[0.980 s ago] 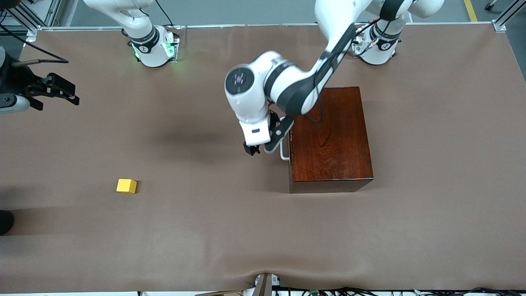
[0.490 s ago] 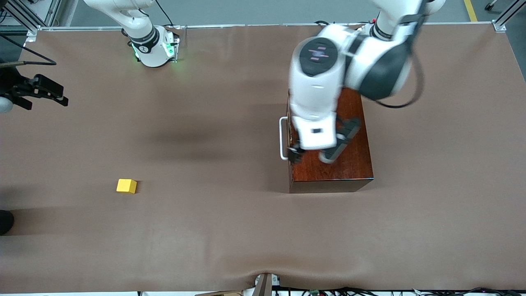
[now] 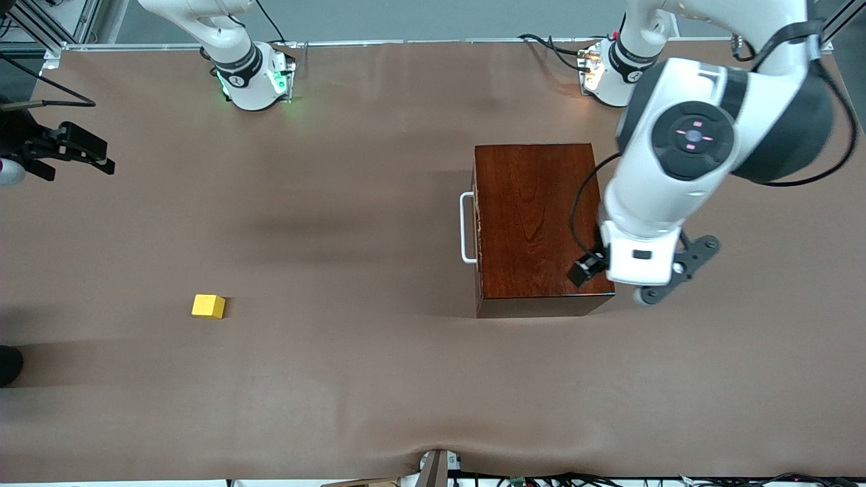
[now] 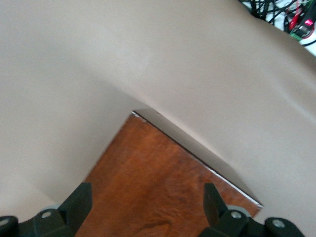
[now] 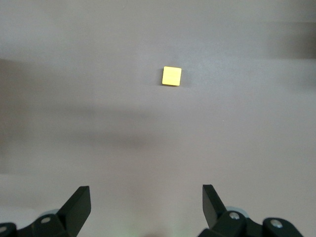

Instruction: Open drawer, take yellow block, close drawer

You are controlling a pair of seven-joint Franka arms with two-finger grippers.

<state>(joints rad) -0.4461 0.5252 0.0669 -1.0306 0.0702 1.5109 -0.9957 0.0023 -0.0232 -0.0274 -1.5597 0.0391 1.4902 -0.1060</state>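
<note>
The dark reddish-brown wooden box [image 3: 541,223] stands on the table with its drawer pushed in flush; only the drawer's white handle [image 3: 466,228] sticks out, toward the right arm's end. The yellow block [image 3: 208,306] lies on the bare table, nearer the front camera than the box and toward the right arm's end; it also shows as the yellow block [image 5: 172,76] in the right wrist view. My left gripper [image 4: 146,207] is open and empty above a corner of the box top [image 4: 163,182]. My right gripper [image 3: 78,166] waits open and empty over the table's edge.
A brown cloth [image 3: 379,379] covers the table. The two arm bases [image 3: 254,78] [image 3: 612,74] stand along the edge farthest from the front camera. Cables and a bracket [image 3: 436,467] sit at the edge nearest it.
The left arm has swung from in front of the handle across the box top toward its own end of the table. The drawer stays shut. The right gripper drew back slightly.
</note>
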